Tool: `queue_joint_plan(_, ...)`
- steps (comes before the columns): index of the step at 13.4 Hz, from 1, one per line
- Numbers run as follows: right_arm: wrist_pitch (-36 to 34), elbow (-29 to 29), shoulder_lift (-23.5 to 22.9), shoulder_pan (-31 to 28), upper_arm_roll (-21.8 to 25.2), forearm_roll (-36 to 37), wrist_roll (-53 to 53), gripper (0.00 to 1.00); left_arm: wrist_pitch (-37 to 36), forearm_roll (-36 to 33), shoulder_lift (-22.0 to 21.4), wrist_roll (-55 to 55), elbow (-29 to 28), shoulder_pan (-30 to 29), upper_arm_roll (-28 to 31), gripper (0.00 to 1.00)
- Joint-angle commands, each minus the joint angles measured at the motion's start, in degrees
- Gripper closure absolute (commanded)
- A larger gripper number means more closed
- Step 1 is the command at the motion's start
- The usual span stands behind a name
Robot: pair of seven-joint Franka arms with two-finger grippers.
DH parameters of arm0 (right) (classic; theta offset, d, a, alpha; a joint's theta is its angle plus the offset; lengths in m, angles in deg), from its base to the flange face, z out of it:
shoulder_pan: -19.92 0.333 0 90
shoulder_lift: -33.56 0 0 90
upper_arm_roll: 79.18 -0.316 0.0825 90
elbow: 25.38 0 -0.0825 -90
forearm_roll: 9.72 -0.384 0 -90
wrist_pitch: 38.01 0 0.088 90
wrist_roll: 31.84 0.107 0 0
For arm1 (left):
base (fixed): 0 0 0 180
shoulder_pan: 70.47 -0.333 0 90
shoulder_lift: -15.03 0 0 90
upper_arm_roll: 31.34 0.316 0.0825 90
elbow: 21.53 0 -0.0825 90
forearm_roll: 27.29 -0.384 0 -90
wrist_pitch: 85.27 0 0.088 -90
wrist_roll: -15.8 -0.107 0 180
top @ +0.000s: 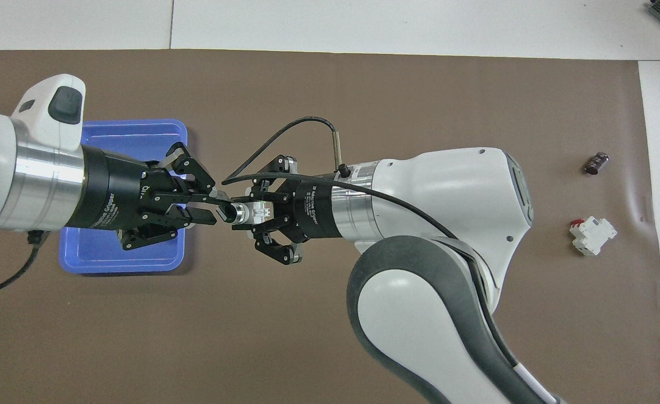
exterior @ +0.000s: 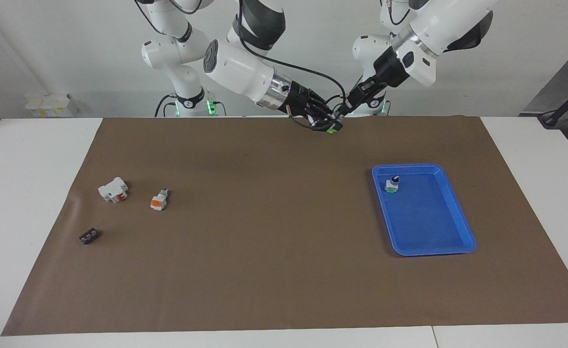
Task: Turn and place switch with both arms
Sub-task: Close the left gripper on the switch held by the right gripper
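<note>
Both arms (exterior: 235,67) have glossy white jointed shells with dark grey bands and silver wrist rings. Each black linkage tool (top: 268,216) carries white lettering. A black cable (top: 285,140) loops outside one wrist.

White-red block (exterior: 113,189), orange-ended switch (exterior: 159,200), black part (exterior: 89,236), blue tray (exterior: 461,240).

facing: high, toward robots, wide | overhead: steep down, closer | shared: brown mat (exterior: 264,241), blue tray (exterior: 450,244)
</note>
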Motion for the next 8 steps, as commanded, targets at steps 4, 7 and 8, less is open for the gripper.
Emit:
queue_joint_plan(4, 0.84, -0.19, -0.09, -0.16, -0.26, 1.27, 0.41, 1.0, 1.81, 4.56, -2.31, -0.17, -2.61, 0.3, 0.89, 1.0)
queue_joint_plan(7, 0.84, -0.19, -0.09, -0.16, -0.26, 1.53, 0.41, 1.0, 1.89, 4.21, -2.48, -3.33, -2.87, 0.21, 1.07, 1.0)
queue_joint_plan(8, 0.84, -0.19, -0.01, -0.16, -0.26, 1.53, 0.41, 1.0, 1.89, 4.12, -2.49, -4.12, -2.96, 0.21, 1.07, 1.0)
